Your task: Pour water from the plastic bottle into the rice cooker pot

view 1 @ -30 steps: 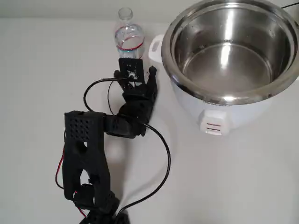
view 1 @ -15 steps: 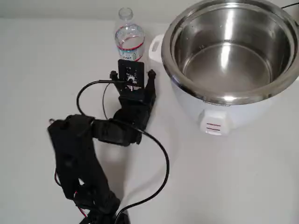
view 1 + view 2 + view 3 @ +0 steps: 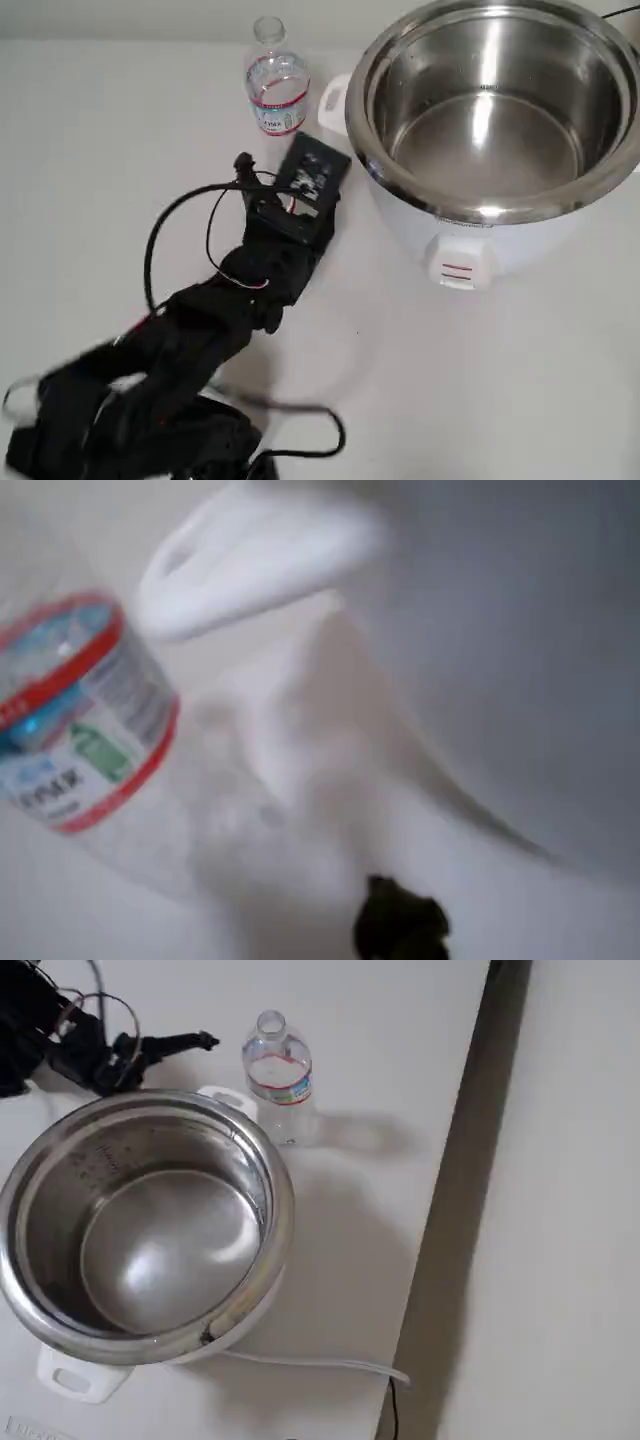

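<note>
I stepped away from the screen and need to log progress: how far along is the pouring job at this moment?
All but finished. Done: the pouring; the small clear ribbed plastic bottle stands upright, uncapped, on the white table. In hand: the black tool sits near the bottle without holding it; it is fully open. Left: only drawing the arm back from the bottle and the large shiny steel pot, whose bottom shows glints but no clear pool.

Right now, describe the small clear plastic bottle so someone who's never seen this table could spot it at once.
Find the large shiny stainless-steel rice cooker pot in its white cooker body. Beside the body's white side handle stands the small clear ribbed plastic bottle, upright and uncapped. Its white-and-blue label edged with red bands sets it apart from the black gripper nearby.
</note>
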### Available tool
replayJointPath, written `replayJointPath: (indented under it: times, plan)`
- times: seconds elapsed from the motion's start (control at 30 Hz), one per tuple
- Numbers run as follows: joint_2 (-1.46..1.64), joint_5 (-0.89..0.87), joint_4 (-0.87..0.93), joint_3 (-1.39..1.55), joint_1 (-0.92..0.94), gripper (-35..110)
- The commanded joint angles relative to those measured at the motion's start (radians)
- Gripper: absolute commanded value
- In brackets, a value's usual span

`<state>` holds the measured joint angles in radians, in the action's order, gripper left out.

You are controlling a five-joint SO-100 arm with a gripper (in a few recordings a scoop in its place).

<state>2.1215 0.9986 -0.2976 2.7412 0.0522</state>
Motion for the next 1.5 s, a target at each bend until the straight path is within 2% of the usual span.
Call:
replayJointPath:
  times: [0.0, 0.3, 0.5, 0.6, 0.7, 1.03, 1.47]
  plan:
    - [0.299, -0.173, 0.382, -0.003, 0.025, 49]
    - [0.769, -0.552, 0.992, 0.011, 0.006, 37]
    - [1.129, -0.655, 1.305, 0.106, 0.008, 24]
    - [1.169, -0.707, 1.411, 0.123, 0.025, 17]
    - [1.169, -0.769, 1.463, 0.127, 0.029, 11]
    - [1.167, -0.85, 1.468, 0.256, 0.041, 0]
    - [1.167, -0.854, 1.474, 0.255, 0.049, 0]
